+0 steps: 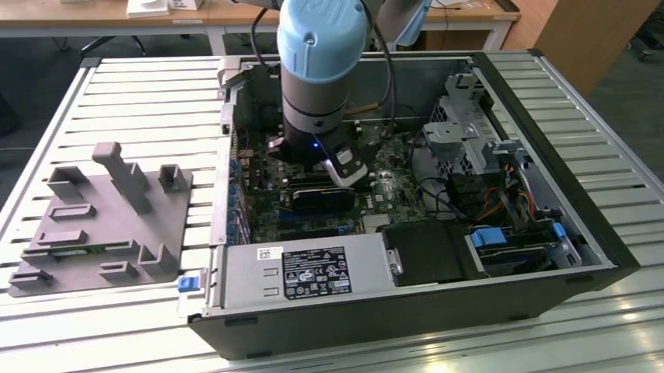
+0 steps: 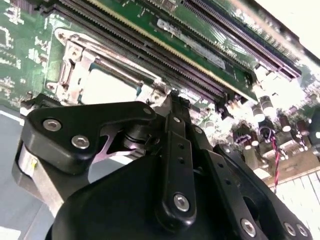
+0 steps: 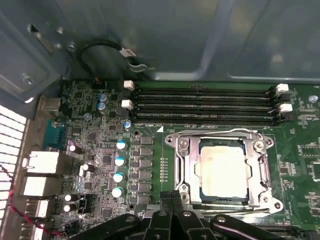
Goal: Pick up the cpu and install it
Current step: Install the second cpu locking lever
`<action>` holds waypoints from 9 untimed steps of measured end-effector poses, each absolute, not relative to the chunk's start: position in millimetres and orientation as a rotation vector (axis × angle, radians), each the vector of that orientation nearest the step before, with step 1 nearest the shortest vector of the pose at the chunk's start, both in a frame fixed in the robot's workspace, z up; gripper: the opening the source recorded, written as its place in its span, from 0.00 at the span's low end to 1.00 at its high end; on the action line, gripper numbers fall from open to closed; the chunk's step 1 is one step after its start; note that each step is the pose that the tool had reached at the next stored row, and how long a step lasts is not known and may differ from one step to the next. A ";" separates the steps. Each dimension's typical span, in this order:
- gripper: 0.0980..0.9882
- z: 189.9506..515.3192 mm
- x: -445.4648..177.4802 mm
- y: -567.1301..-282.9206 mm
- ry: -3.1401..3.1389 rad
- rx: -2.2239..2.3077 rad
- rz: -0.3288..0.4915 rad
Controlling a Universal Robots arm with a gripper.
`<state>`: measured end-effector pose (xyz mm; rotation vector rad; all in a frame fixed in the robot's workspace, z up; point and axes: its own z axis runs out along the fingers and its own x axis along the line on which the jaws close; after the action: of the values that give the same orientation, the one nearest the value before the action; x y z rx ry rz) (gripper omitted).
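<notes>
The cpu [image 3: 223, 170] is a square chip with a pale metal top. It lies flat inside the socket's metal frame [image 3: 184, 165] on the green motherboard, and it also appears in the second wrist view [image 2: 107, 91]. My gripper [image 3: 172, 196] hangs just off the socket's edge, beside the chip and a little above the board. Its two black fingertips [image 3: 165, 199] are pressed together with nothing between them. In the exterior view the arm [image 1: 316, 85] reaches straight down into the open computer case [image 1: 581, 233] and hides the socket.
Several long memory slots [image 3: 200, 105] run along one side of the socket, and capacitors [image 3: 119, 161] stand on another side. A black card [image 1: 316, 198], a power supply [image 1: 301, 272] and a drive cage [image 1: 467, 132] crowd the case. A grey fixture [image 1: 99, 225] sits on the exterior view's left.
</notes>
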<state>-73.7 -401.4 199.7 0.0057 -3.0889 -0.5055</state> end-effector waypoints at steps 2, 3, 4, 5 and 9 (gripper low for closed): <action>0.01 207.8 -73.7 -401.4 -3.089 0.006 -0.505; 0.01 211.8 -73.7 -401.4 -3.089 0.006 -0.505; 0.01 215.5 -73.7 -401.4 -3.089 0.006 -0.505; 0.01 219.1 -73.7 -401.4 -3.089 0.006 -0.505; 0.01 232.6 -73.7 -401.4 -3.089 0.006 -0.505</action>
<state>-73.7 -401.4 232.6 0.0057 -3.0888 -0.5052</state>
